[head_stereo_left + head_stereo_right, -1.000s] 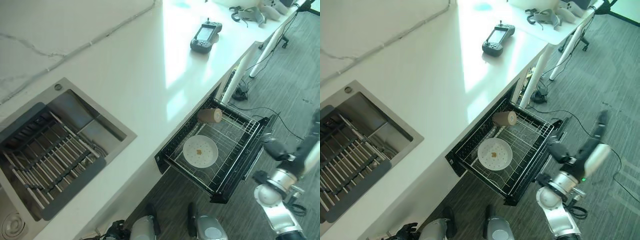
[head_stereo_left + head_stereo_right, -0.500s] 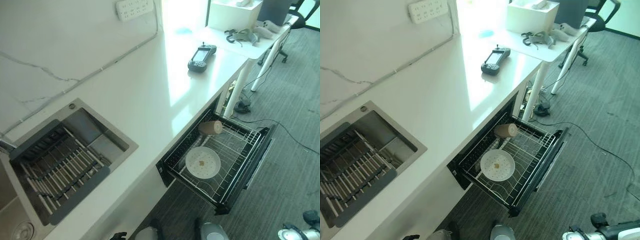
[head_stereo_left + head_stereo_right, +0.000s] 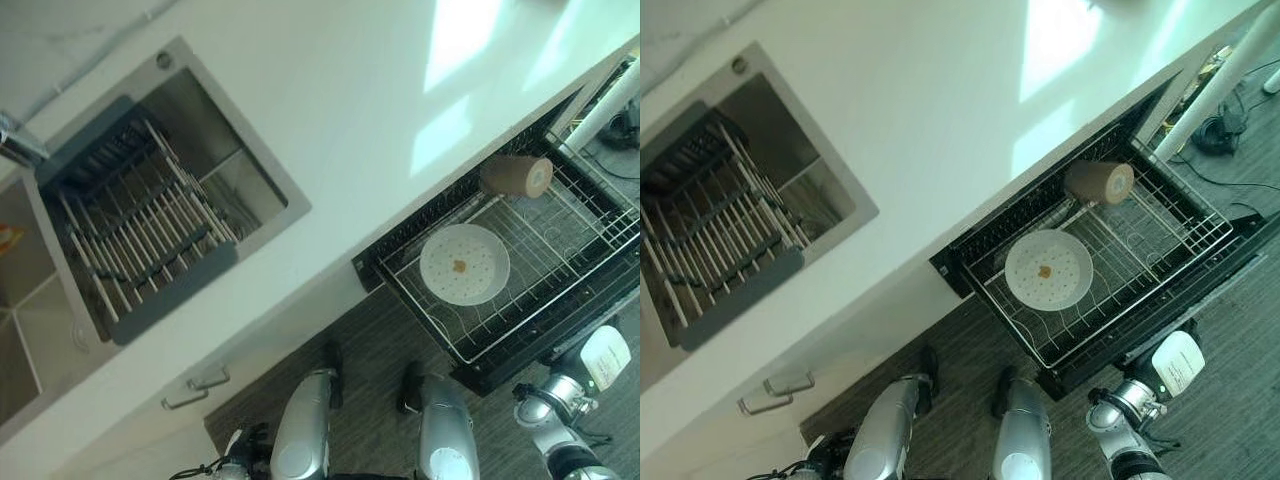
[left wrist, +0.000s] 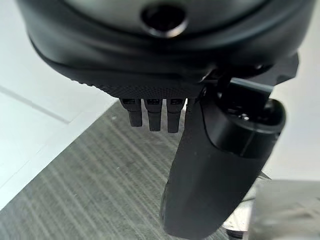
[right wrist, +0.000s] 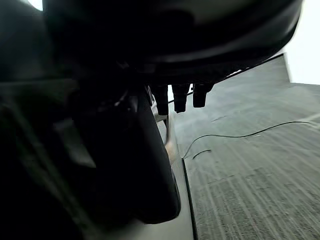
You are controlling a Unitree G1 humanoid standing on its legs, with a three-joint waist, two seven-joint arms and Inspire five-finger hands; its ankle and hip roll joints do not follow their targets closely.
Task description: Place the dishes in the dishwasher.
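With the dishwasher rack [image 3: 590,262] pulled out from under the white countertop [image 3: 350,110], both dishes sit inside it. White plate [image 3: 464,264] lies flat on the wire grid near the rack's middle, a small brown speck at its centre. Tan cup [image 3: 516,175] lies on its side at the rack's far end by the counter edge, its closed base turned away from the counter, apart from the plate.

Left hand [image 4: 210,165]: in its own wrist view the fingers [image 4: 154,116] hang down straight over grey carpet [image 4: 95,190], thumb out beside them, nothing held, so it reads relaxed and empty. Right hand [image 5: 150,165]: its wrist view is dark, fingers [image 5: 181,98] look straight and short past the bulk, thumb alongside, nothing in the grasp. That hand hangs low beside the rack's outer front edge, over the carpet.

The steel sink [image 3: 210,180] is set in the counter to the left, well apart from the rack, with a dark drying rack [image 3: 140,230] of pale bars resting in it. Two cabinet handles [image 3: 195,388] show on the front below the sink.
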